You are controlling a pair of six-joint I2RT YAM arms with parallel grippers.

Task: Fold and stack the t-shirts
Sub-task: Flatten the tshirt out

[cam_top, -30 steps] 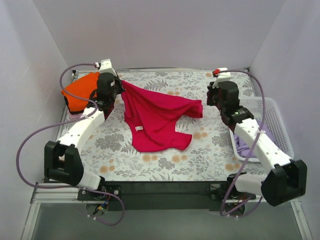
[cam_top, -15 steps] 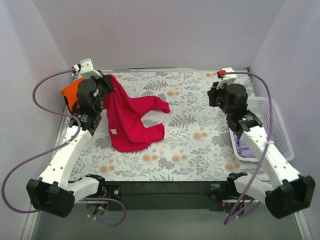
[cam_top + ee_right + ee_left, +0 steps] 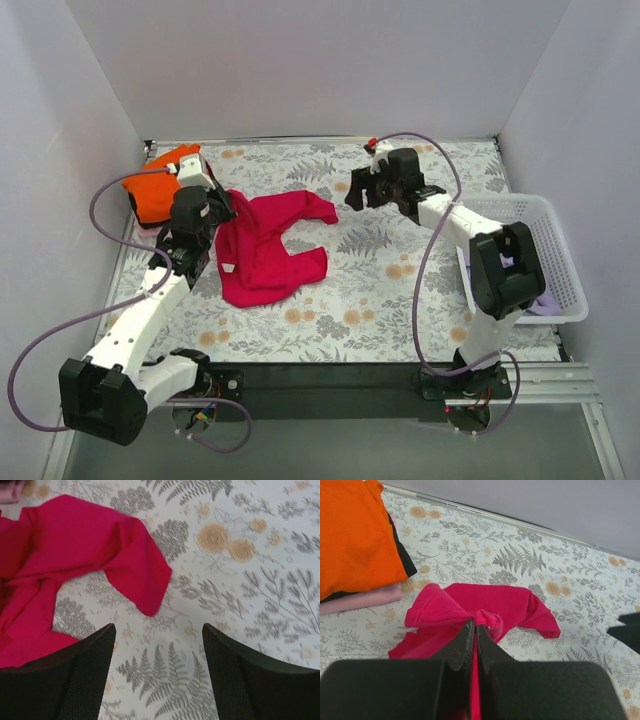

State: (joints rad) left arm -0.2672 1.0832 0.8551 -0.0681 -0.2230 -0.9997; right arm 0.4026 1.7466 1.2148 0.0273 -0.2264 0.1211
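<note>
Left gripper (image 3: 473,626) pinches the crumpled crimson-magenta cloth t-shirt (image 3: 268,252); right gripper (image 3: 158,630) hangs released.
The shirt lies on the floral-patterned table (image 3: 400,300) at 9 o'clock of centre, pinched by a bunched fold at its 10 o'clock edge. The right fingers, spread wide around nothing, hang near 12 o'clock, just beside a sleeve tip. A folded bright orange cloth t-shirt (image 3: 158,190) rests on a pale pink cloth t-shirt (image 3: 362,601) in the 10 o'clock corner.

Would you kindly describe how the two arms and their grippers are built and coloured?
The left arm and right arm have white links, black joints and a looping purple cable each. The left gripper and right gripper have black wedge-shaped fingers.
</note>
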